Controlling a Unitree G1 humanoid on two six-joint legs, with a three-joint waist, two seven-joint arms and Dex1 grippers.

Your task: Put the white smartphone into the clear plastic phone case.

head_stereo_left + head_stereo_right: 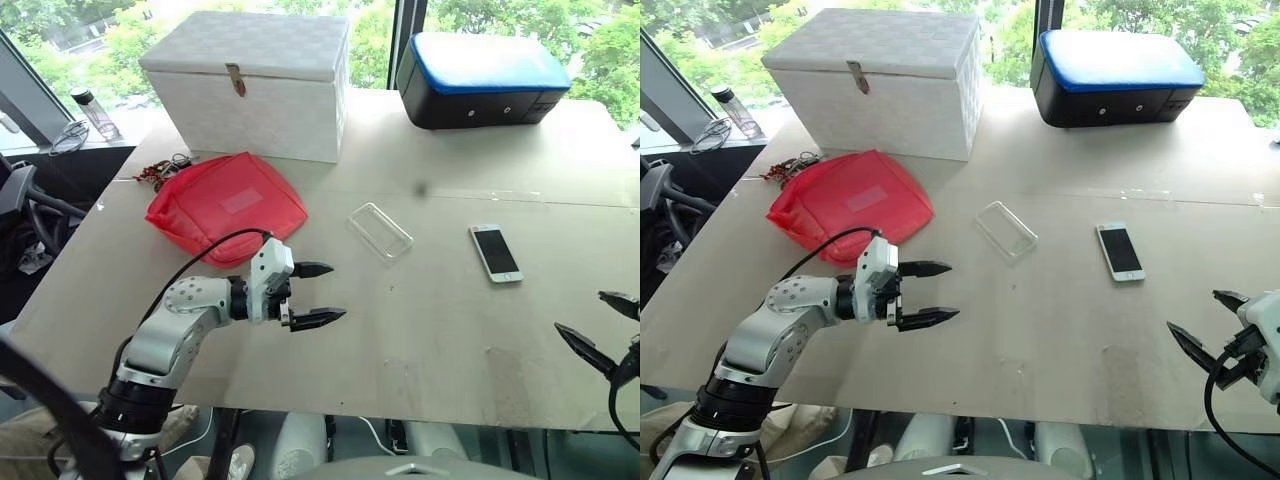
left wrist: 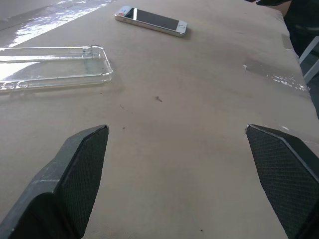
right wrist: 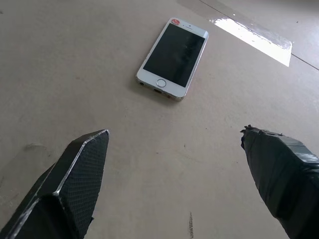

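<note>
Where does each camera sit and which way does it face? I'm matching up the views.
Eye views: on the head, looking forward and down at the table; both arms show.
Left wrist: looks along the open left gripper toward case and phone.
Right wrist: looks along the open right gripper at the phone.
All four share the phone.

no readable text, labels, brands

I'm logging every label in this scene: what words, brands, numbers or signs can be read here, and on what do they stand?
None can be read.
The white smartphone: dark screen, no text; a small red mark at its top edge is too small to read.
The red pouch: a pale patch, nothing legible on it.
The white box and the clear plastic phone case: no lettering visible.
</note>
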